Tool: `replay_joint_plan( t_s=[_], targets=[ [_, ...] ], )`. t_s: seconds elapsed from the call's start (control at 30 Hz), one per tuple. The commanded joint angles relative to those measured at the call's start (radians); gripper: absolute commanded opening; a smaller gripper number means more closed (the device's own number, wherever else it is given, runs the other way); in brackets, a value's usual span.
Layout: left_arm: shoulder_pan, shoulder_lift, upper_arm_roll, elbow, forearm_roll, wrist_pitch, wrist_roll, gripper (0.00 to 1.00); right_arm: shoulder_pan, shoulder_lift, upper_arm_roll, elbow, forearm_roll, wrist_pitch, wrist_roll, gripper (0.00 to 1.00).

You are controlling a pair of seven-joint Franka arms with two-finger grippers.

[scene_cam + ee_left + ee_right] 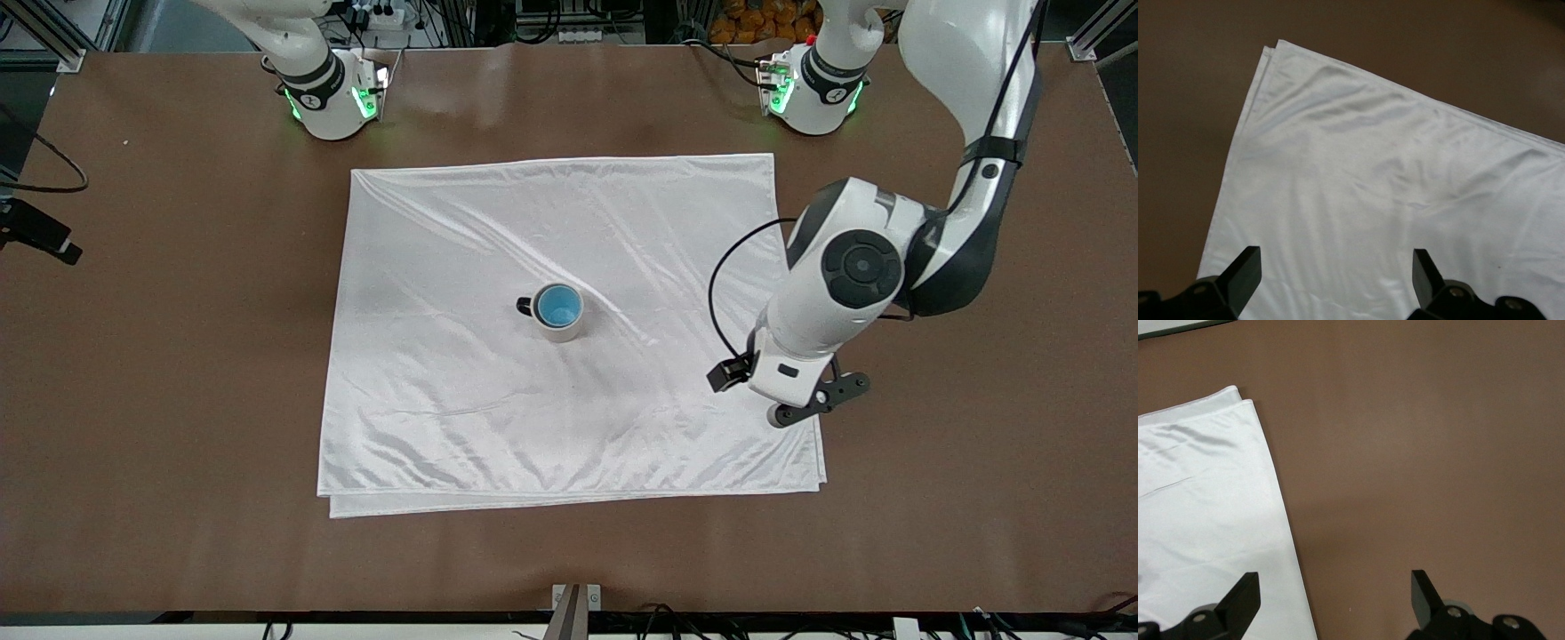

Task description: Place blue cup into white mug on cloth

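— Two cups are sitting as one on the cloth: the blue cup is nesting inside the white mug, only its bright blue inside showing from above.

— Where is the mug standing?

— Upright, near the middle of the cloth, its black handle pointing toward the right arm's end of the table.

— Is either gripper touching it?

— Neither. The left gripper is hanging over the cloth's edge at the left arm's end, close to the corner nearest the front camera, well apart from the mug. Its fingers are standing apart with nothing between them, and its wrist view is showing only wrinkled white fabric and a doubled corner of the cloth.

— And the right one?

— The right arm is waiting up by its base; from across the table the hand itself is staying out of frame. In its wrist view the right gripper is hovering over bare brown tabletop just beside a folded corner of the cloth, fingers spread wide and empty.

— How is the cloth lying?

— Flat, folded double, with diagonal wrinkles running across it.
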Motion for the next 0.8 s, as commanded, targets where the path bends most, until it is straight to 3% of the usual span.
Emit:
replay_joint_plan(
  t_s=[0.0,0.4,0.53,0.77],
  targets=[
    [0.067,-0.039,-0.009,-0.014,0.017,-0.032,0.098,1.0,-0.026,-0.009,0.021,0.001,0.015,0.004,0.004,1.0],
    [0.224,-0.065,-0.066,-0.021,0.004,-0.055,0.279,1.0,-0.006,-0.008,0.021,0.002,0.012,-0.001,0.01,1.0],
    [0.227,-0.131,-0.054,-0.07,-0.026,-0.057,0.359,1.0,-0.007,-0.008,0.021,0.001,0.012,-0.002,0.009,1.0],
    [0.227,-0.318,0.032,-0.208,-0.109,-0.063,0.477,1.0,-0.007,-0.008,0.02,0.002,0.01,0.001,0.007,1.0]
  ],
)
